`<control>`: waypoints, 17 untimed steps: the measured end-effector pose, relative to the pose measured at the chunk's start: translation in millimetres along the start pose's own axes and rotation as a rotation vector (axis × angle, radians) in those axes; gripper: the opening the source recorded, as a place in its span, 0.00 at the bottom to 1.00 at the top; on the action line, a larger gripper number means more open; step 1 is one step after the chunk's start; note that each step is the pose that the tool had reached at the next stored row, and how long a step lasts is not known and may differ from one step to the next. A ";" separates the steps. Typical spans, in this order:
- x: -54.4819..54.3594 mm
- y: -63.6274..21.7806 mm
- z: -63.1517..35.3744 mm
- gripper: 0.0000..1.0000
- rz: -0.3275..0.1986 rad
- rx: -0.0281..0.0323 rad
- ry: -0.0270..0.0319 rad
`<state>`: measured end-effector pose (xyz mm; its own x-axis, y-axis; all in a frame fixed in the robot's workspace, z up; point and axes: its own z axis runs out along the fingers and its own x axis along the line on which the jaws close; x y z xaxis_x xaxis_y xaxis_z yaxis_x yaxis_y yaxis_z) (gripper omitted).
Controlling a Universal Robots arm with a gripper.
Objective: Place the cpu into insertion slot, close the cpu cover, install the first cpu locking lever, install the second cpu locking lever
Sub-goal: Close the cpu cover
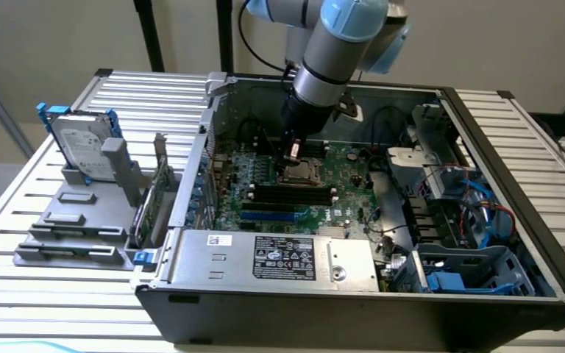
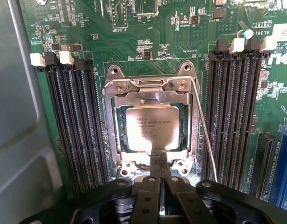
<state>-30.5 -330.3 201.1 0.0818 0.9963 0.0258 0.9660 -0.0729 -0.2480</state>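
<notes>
The small, pale silvery square cpu [image 2: 150, 126] lies seated in the silver-rimmed square insertion slot [image 2: 182, 125], and the silvery cut-out metal cpu cover [image 2: 110, 116] looks lowered over it. The black gripper [image 2: 158, 164], fingers pressed together and empty, sits at the cover's edge. The thin wire locking lever [image 2: 206, 135] alongside appears unlatched, so the levers seem left to do.

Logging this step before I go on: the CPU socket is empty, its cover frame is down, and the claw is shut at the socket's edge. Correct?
No, the insertion slot is not empty: the wrist view shows the cpu seated in it. The rest holds: the cpu cover is down and the claw is shut at its edge.
</notes>
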 end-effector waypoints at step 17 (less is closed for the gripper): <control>-13.5 -27.7 -26.5 0.11 0.010 0.0041 0.0209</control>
<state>-51.9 -342.9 233.3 0.0968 0.9944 0.0435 0.9641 -0.0828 -0.2523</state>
